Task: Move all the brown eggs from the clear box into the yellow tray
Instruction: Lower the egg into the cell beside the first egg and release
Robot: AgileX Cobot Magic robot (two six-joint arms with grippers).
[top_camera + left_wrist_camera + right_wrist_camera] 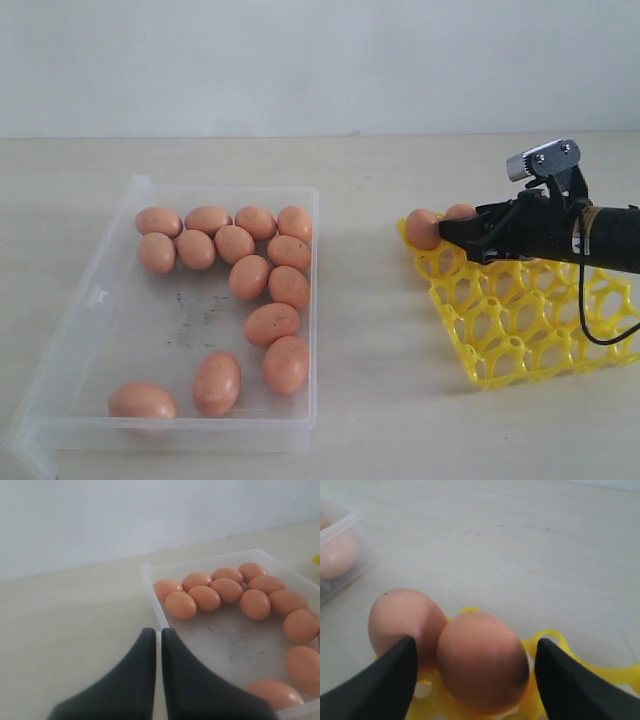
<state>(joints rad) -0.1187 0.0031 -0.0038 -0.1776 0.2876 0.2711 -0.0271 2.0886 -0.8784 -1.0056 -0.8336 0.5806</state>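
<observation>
Brown eggs [249,277], fourteen of them, lie loose in the clear box [120,330] on the left of the pale counter [370,400], mostly bunched along its far and right sides. Two more sit side by side in the far left corner of the yellow tray [520,330], on the right. The right hand [448,233] hangs low over that corner, released, its fingers spread either side of one tray egg. The left hand [158,630] is clenched and empty, near the box's rim.

Lab-type test bench: bare beige table [400,440], plain white wall [300,60], robot arm [610,238] w/ cam [540,160].
</observation>
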